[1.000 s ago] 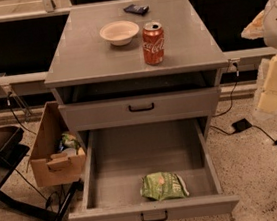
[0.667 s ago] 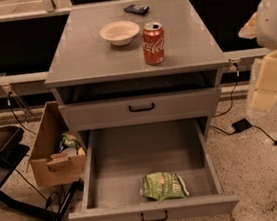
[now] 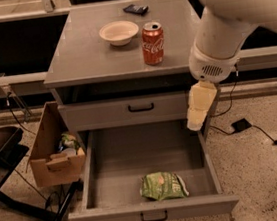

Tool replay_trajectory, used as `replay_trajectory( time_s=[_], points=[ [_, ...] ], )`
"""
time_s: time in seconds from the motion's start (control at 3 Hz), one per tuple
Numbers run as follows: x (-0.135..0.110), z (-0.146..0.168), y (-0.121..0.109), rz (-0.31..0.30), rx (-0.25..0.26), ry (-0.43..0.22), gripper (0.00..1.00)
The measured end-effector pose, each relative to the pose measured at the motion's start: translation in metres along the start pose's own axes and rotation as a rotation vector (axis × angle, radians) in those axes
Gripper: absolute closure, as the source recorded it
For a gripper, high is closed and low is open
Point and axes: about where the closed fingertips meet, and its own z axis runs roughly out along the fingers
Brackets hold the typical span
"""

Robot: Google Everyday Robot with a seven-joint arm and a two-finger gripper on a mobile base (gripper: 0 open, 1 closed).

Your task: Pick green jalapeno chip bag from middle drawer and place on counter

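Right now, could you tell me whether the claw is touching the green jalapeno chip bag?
Apart. The camera view shows the claw by the right rear corner of the middle drawer, with bare floor between it and the green jalapeno chip bag.

Cream jaws above one side wall of grey middle drawer (image 3: pixel 116 217), light-green pale-printed chip bag (image 3: pixel 163 186), red soda can (image 3: pixel 153 43)

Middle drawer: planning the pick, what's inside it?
Only the green jalapeno chip bag, lying near the front of the middle drawer floor. The tool hangs at its right rear corner, covering that spot.
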Motion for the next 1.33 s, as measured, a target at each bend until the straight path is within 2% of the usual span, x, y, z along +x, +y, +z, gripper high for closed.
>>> replay_trajectory(
  time_s=[0.33, 0.67, 1.0, 1.33],
  points=[
    [-0.027, 0.095, -0.005, 0.048, -0.045, 0.123, 0.00],
    [-0.036, 0.153, 0.003, 0.085, -0.081, 0.190, 0.00],
    [-0.058, 0.201, 0.024, 0.149, -0.123, 0.160, 0.00],
    [-0.058, 0.201, 0.023, 0.149, -0.123, 0.160, 0.00]
  ],
)
